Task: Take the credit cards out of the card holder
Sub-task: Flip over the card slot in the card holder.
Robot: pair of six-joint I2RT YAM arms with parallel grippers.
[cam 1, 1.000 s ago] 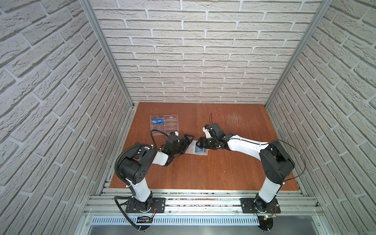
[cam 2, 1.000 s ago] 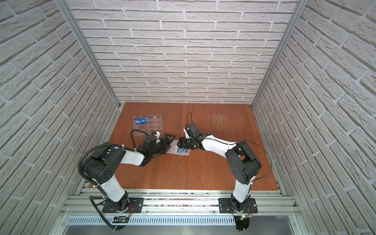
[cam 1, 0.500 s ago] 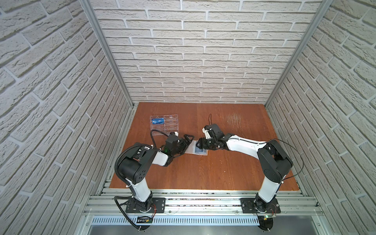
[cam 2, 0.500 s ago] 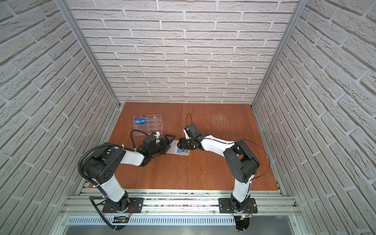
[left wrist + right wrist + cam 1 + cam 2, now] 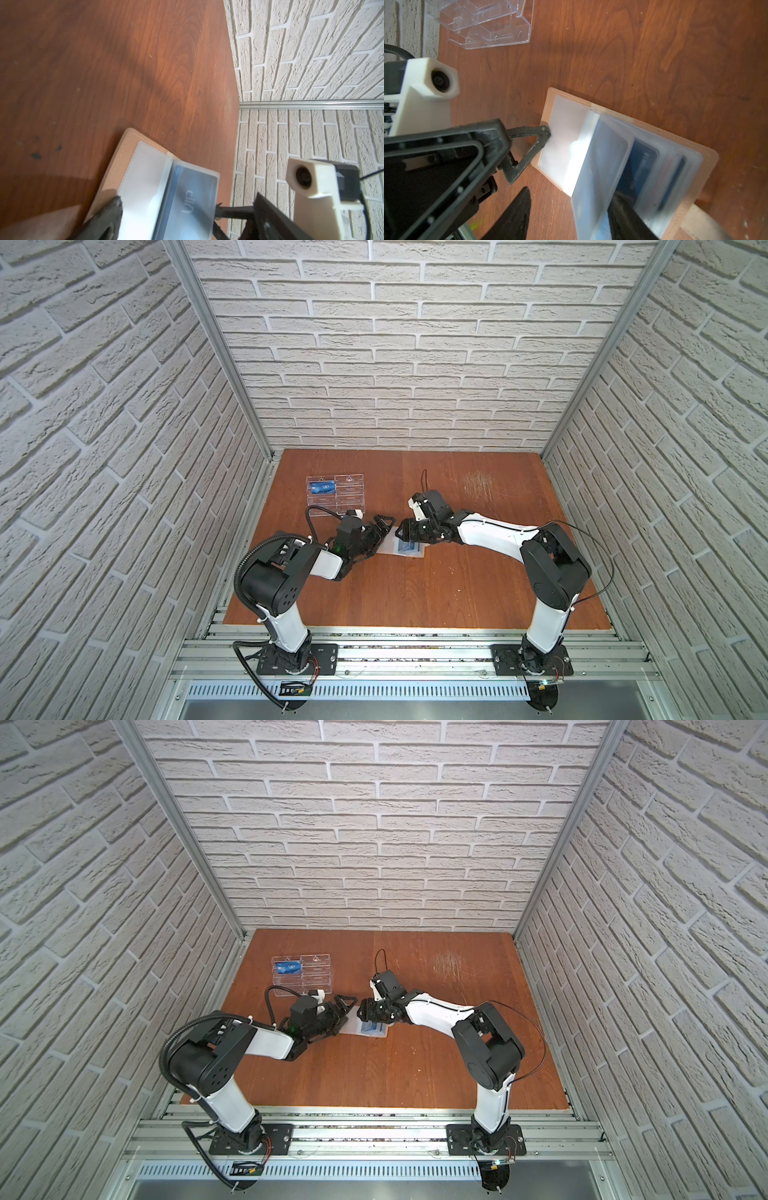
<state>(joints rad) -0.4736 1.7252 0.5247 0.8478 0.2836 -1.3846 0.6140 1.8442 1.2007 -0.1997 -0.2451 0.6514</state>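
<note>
The left gripper (image 5: 386, 533) is spread wide and grasps nothing. One finger (image 5: 544, 133) presses its tip on the outer edge of the card holder (image 5: 566, 124), where the pale sleeve meets the tan cover. Its other finger stands well apart from that one.

The right gripper (image 5: 401, 534) faces the left one from just across the holder, jaws partway apart and unclenched. One of its fingers (image 5: 519, 216) hangs over bare counter (image 5: 415, 593) just beside the holder's edge. The other is pushed in among the clear sleeve pages (image 5: 602, 158). A raised page stands between the two fingers, with wood showing between it and the outer finger, so nothing is pinched.

The card holder lies open on the counter directly between the two grippers. The credit cards (image 5: 639, 166) sit inside the sleeves, blue through the plastic, right beside the right gripper's inner finger.

Beyond the left gripper, toward the back wall, a clear rack (image 5: 345, 502) stands near, with a blue card (image 5: 323, 488) in one slot.
</note>
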